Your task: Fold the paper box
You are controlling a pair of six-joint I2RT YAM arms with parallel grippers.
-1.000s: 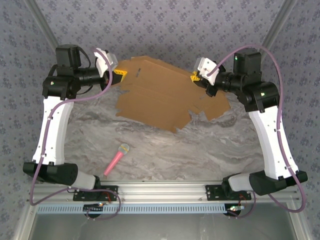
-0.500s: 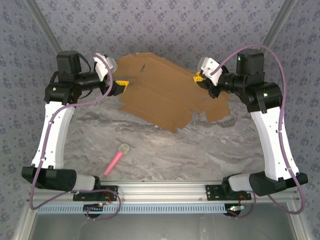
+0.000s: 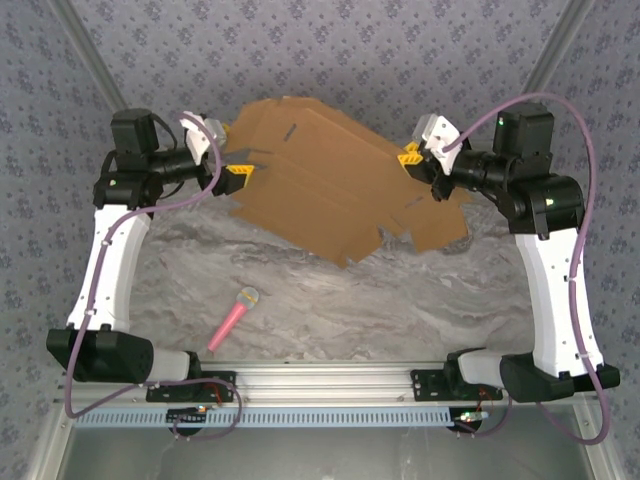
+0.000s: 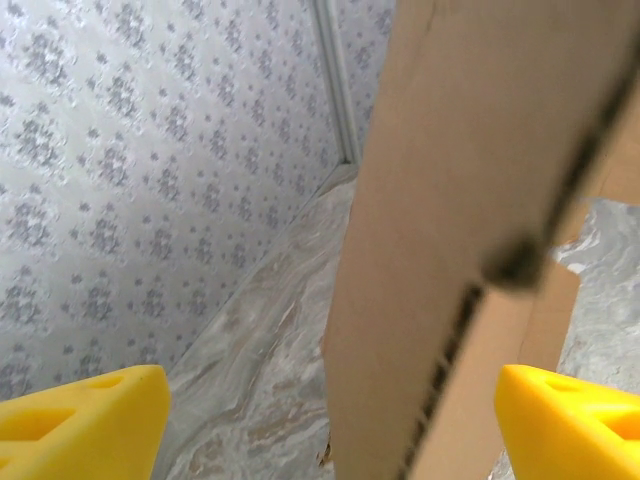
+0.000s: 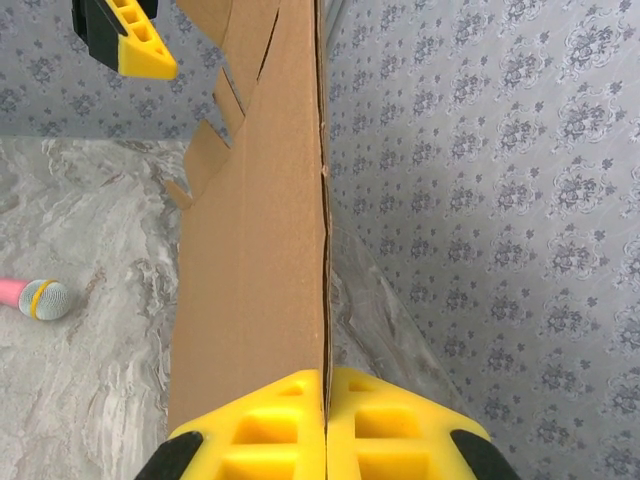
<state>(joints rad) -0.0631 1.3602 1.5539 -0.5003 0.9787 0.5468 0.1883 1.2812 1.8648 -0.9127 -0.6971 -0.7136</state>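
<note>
Paper box: a plain brown die-cut cardboard sheet (image 3: 330,190) with flaps and creases. It is spread flat, not formed into a box shape, and nothing lies on it.
Place of the box: over the far half of the grey marble-pattern table (image 3: 400,300), between the two grippers and close to the patterned back wall (image 3: 330,50). Its long side runs from far left to near right. Whether its near edge touches the table, I cannot tell.
Right gripper (image 3: 410,158): it is at the right edge of the sheet. In the right wrist view its two yellow fingers (image 5: 270,430) are pressed together with the thin cardboard edge (image 5: 260,250) pinched between them.
Left gripper (image 3: 240,172): it is at the left edge of the sheet. In the left wrist view the yellow fingers (image 4: 80,415) stand wide apart. The cardboard panel (image 4: 450,200) rises between them, and no finger visibly touches it.
Other thing: a toy microphone with a pink handle and a grey head (image 3: 233,318). It lies on the near left part of the table, well apart from the sheet.
</note>
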